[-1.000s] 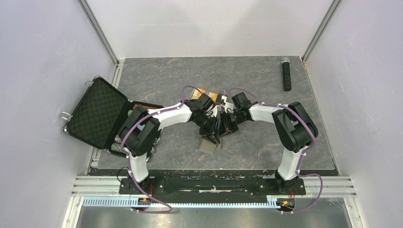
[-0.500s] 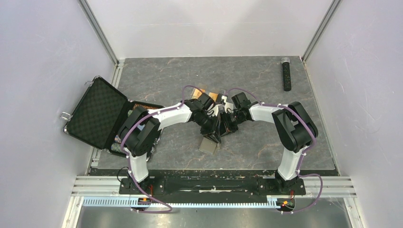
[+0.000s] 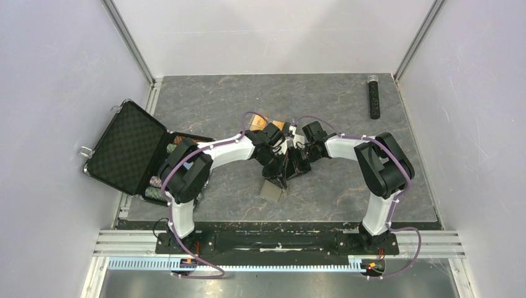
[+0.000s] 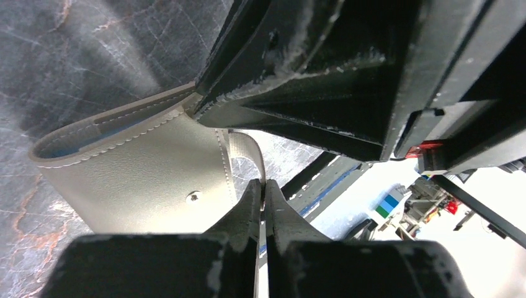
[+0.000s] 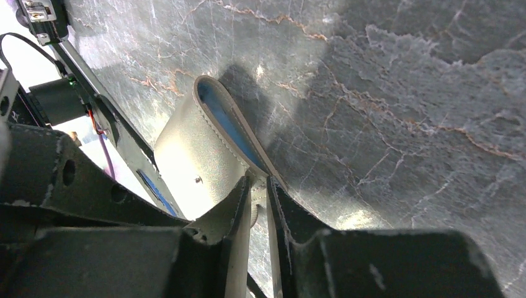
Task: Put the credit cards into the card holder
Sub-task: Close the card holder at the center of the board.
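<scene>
The left tool (image 4: 262, 191) is pinched shut on one flap of the holder (image 4: 136, 174), and the right tool (image 5: 259, 186) is clamped narrow on the other, with the holder between them. They should part gently and evenly, so the blue inside gapes without either grip slipping. The cards (image 3: 277, 126) lie just beyond both tools.

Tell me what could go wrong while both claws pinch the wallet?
The left gripper pinches only the thin tab of the card holder and the right gripper one flap edge, so either could slip and it might flop shut. Pulling apart may strain the tab. Neither is free for the credit cards.
</scene>
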